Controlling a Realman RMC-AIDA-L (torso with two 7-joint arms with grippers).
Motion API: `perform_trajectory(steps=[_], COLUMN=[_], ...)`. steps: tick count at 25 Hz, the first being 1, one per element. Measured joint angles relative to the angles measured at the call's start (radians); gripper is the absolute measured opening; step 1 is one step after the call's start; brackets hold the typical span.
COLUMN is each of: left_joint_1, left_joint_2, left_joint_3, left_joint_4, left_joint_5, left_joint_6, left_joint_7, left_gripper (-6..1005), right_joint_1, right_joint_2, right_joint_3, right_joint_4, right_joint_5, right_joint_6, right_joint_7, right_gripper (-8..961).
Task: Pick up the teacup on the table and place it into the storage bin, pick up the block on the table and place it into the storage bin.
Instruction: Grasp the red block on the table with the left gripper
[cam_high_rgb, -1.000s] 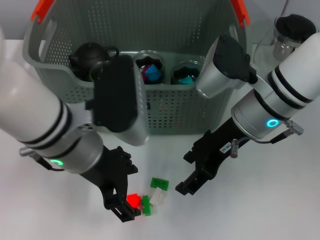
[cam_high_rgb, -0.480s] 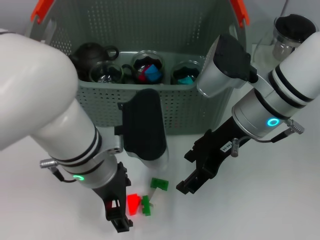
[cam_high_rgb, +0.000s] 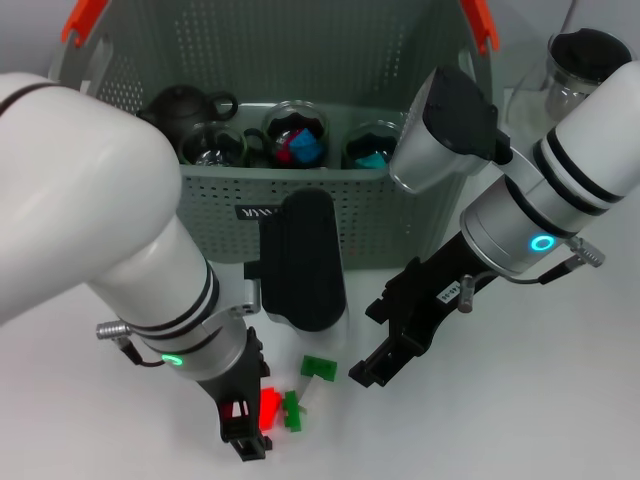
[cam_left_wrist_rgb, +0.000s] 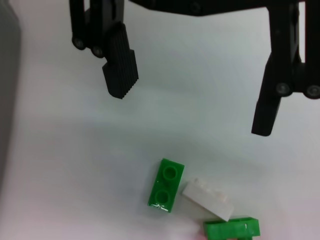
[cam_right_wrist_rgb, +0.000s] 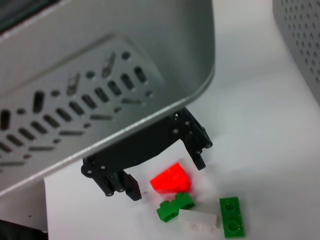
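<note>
Now left gripper, lower than a second ago, brackets red block in front of storage bin, fingers spread, not yet clenched. Grasp looks imminent. Block's long axis unclear. Right gripper hovers beside cluster, fingers parted, empty.
</note>
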Motion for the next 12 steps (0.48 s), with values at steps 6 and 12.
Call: perform_trajectory(steps=[6,12], left_joint_1=[-0.005,-0.008], left_joint_2=[0.000,0.000], left_joint_3=[0.023,0.026], left_joint_4=[-0.017,-0.029], left_joint_5=[0.002,0.001], left_joint_6=[-0.025,-0.044], left_joint_7=[-0.006,-0.016], left_gripper=[805,806], right_joint_1=[-0.002,-0.008], right_joint_2=[0.000,0.000], right_joint_3=[0.002,0.002], right_joint_4=[0.001,0.002], right_joint_5=[0.001,0.001], right_joint_6=[0.002,0.002], right_joint_7=[-0.002,-0.003], right_gripper=[944,945])
